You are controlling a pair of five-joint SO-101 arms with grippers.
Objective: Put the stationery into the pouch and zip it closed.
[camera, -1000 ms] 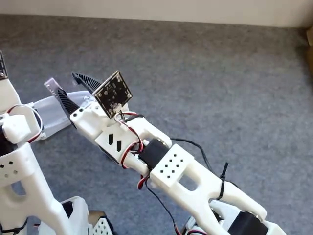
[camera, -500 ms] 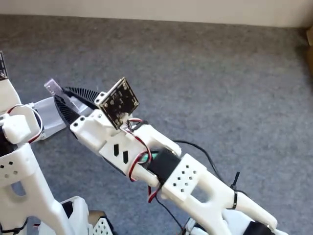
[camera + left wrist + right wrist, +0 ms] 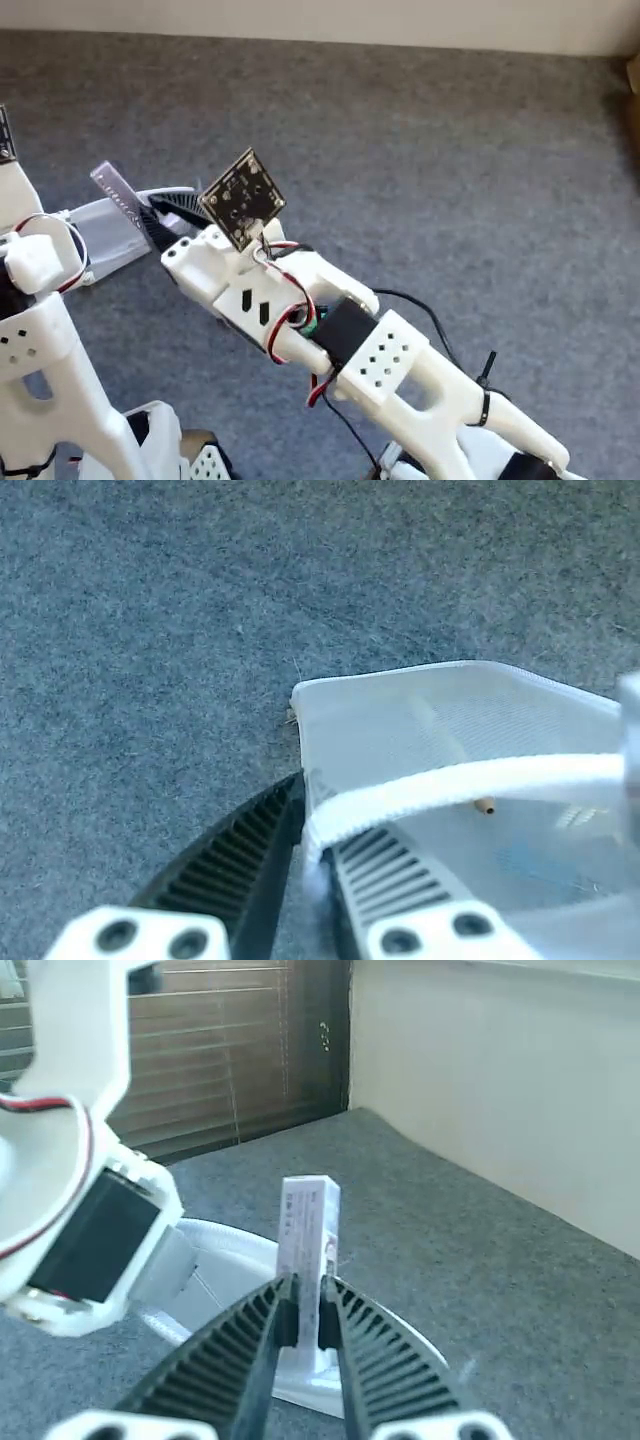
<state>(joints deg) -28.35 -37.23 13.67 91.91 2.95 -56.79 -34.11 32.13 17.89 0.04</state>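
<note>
The left gripper (image 3: 312, 820) was clamped on the rim of the translucent white mesh pouch (image 3: 420, 730), which lay on the grey carpet (image 3: 150, 630). The right gripper (image 3: 305, 1305) pinched a slim, pale printed box (image 3: 308, 1222) upright at the pouch's mouth. Loading seemed under way; the next move called for lowering the box in and releasing it.

surface: grey carpet (image 3: 470, 150) | lying on it: translucent pouch (image 3: 100, 225), close to the arms

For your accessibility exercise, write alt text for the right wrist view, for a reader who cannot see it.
The right gripper pinches a slim, pale printed box upright over the translucent pouch on grey carpet. The white left arm is close beside it, with a pale wall behind.
</note>
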